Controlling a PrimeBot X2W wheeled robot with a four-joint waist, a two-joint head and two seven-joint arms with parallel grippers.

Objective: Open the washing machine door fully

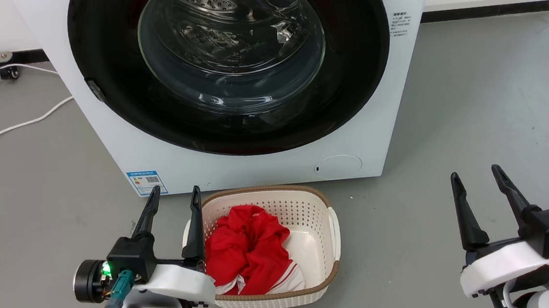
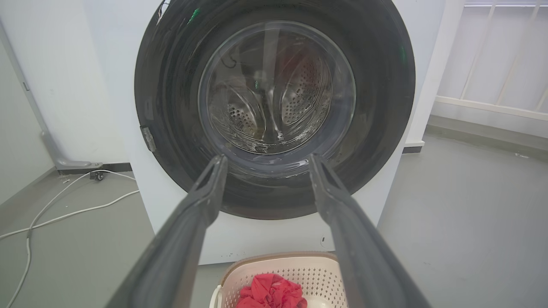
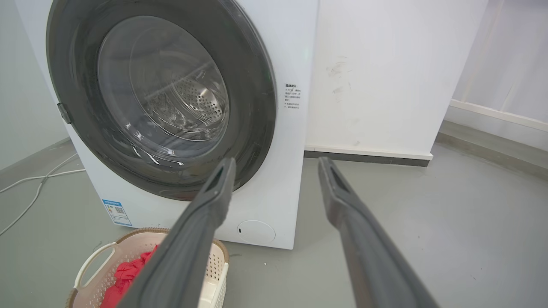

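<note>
A white cable (image 1: 8,128) trails over the floor at far left, well clear of the work. The left gripper (image 1: 175,188) hangs low in front of the washing machine (image 1: 256,167), its fingers spread apart and holding nothing, one fingertip over the blue label (image 1: 147,182) and the other at the near left rim of the laundry basket (image 1: 267,190).

Up and forward of those fingers, slightly to their left, a small grey tab (image 1: 95,90) sits on the left edge of the washing machine door (image 1: 230,54). The door lies shut, flat against the machine's front, with the steel drum showing through its glass. That tab looks like the place to pull. If so, the hinge is on the right and the door should swing out toward the right.

The basket, with a red cloth (image 1: 247,244) in it, stands on the floor just beside the machine's front, under the door's lower edge, so it may crowd a low approach.

The right gripper (image 1: 475,171) hangs out past the machine's right side, fingers also spread and empty, well apart from the tab. The left arm is plainly the nearer one for the reach.
</note>
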